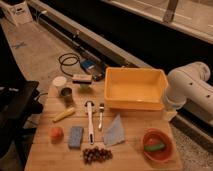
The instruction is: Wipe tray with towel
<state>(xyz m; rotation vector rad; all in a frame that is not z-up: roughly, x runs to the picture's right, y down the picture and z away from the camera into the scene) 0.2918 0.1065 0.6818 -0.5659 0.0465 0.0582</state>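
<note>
We see the yellow tray (134, 103) at the far right corner of the wooden tabletop (47, 157). It stands open side up, with its long axis running left to right along the far edge. The light blue towel (114, 131) lies flat near the middle of the tabletop, on the near side of the tray's front wall and apart from it. It is roughly triangular: its narrow tip points toward the tray and its broad side faces the near edge, so its long axis runs near to far with a slight tilt.

Just left of the towel lie a fork (100, 116) and a long white-handled utensil (90, 123), both lying near to far. Farther left are a blue sponge (76, 136), a round orange fruit (56, 133) and a yellow elongated item (64, 115). A bunch of dark grapes (96, 154) sits by the near edge, and a red bowl (158, 145) holding something green (154, 147) sits at the near right corner. A white cup (59, 82) and a dark can (66, 93) stand toward the far left corner.

The white arm (190, 85) bends in over the right edge, beside the tray's right wall. The gripper is out of sight beyond it, its jaws part open, and we see nothing held.

On the floor a white box (17, 12) bears markings too small for us to read.
</note>
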